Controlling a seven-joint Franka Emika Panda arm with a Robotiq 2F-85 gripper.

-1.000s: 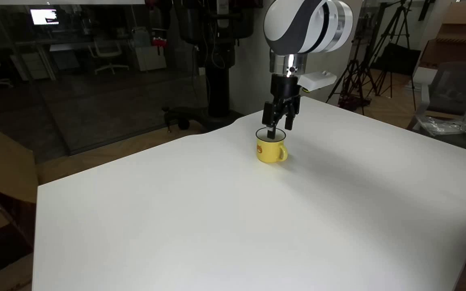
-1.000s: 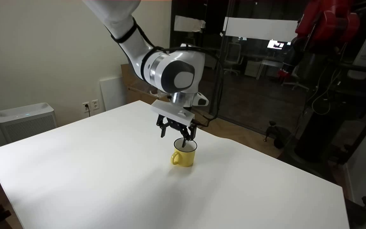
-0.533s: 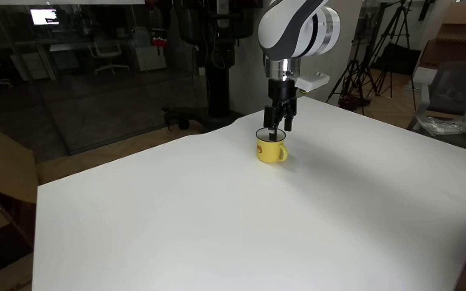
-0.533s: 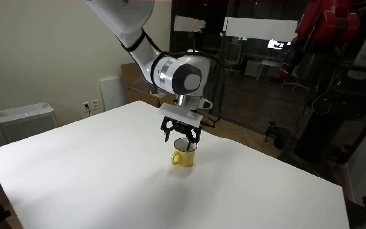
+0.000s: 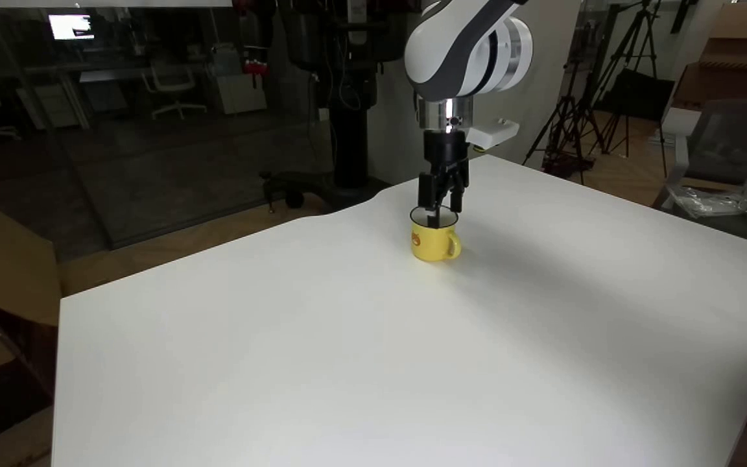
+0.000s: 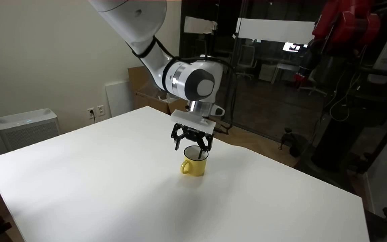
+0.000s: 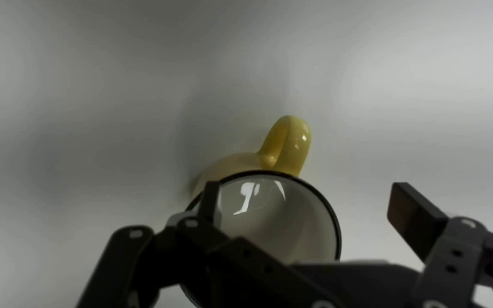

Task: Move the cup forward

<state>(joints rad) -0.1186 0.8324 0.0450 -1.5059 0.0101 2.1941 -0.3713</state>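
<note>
The yellow cup point(image 5: 430, 246) stands upright on the white table in both exterior views, its handle to one side point(image 6: 195, 167). The wrist view shows its white inside point(image 7: 298, 218), dark rim and yellow handle. My gripper point(image 5: 445, 213) is open above the cup, and it shows so in both exterior views point(image 6: 188, 152). In the wrist view, the gripper's point(image 7: 305, 197) left finger overlaps the cup's left rim, and the right finger stands outside the cup, clear of the rim. One fingertip is in or just over the cup's mouth; its depth I cannot tell.
The white table point(image 5: 321, 350) has edges on all sides. Cardboard boxes stand off the table, at the left point(image 5: 17, 272) and behind it point(image 6: 149, 101). A dark stand with a red robot point(image 6: 346, 30) is beyond the table. A grey chair point(image 5: 736, 143) is beside it.
My gripper has shifted a little across the cup and slightly lower, leftward in an exterior view and rightward in the opposite one. It stays open. The cup has not moved.
</note>
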